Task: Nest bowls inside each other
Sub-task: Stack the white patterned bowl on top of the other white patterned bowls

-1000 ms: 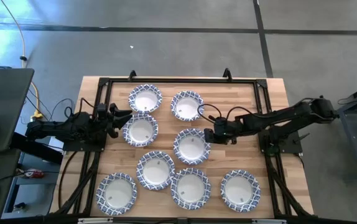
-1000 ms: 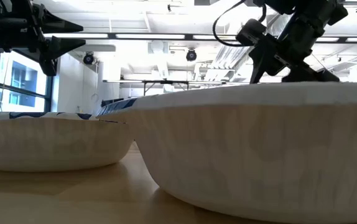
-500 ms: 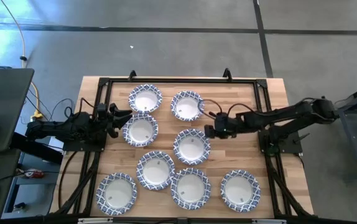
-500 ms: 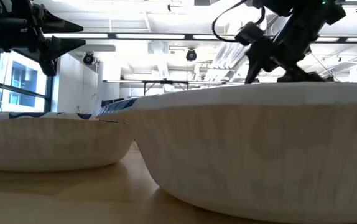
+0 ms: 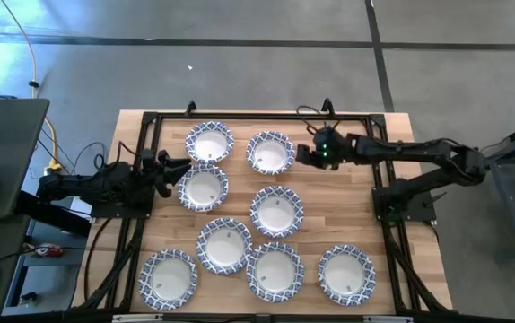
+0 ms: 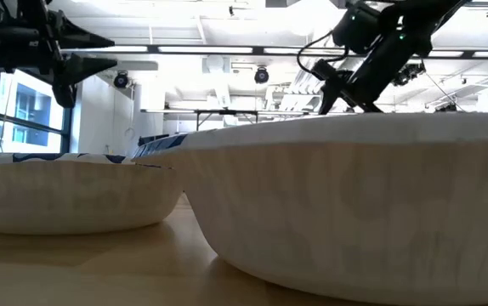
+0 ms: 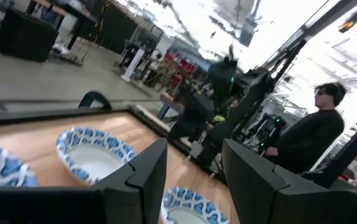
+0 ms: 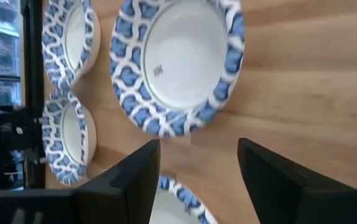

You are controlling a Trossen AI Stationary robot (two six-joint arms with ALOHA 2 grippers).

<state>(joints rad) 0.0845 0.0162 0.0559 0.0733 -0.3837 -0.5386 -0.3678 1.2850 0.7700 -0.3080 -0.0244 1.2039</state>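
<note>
Eight bowls (image 5: 276, 212) lie separately on the tabletop (image 5: 347, 206), none nested. Right gripper (image 5: 304, 154) is just right of the far bowl (image 5: 270, 152), fingers (image 8: 135, 180) spread, empty; that bowl lies just ahead of them. Left gripper (image 5: 170, 167) is at the left edge beside another bowl (image 5: 203, 188), fingers (image 7: 146, 174) parted, holding nothing.
</note>
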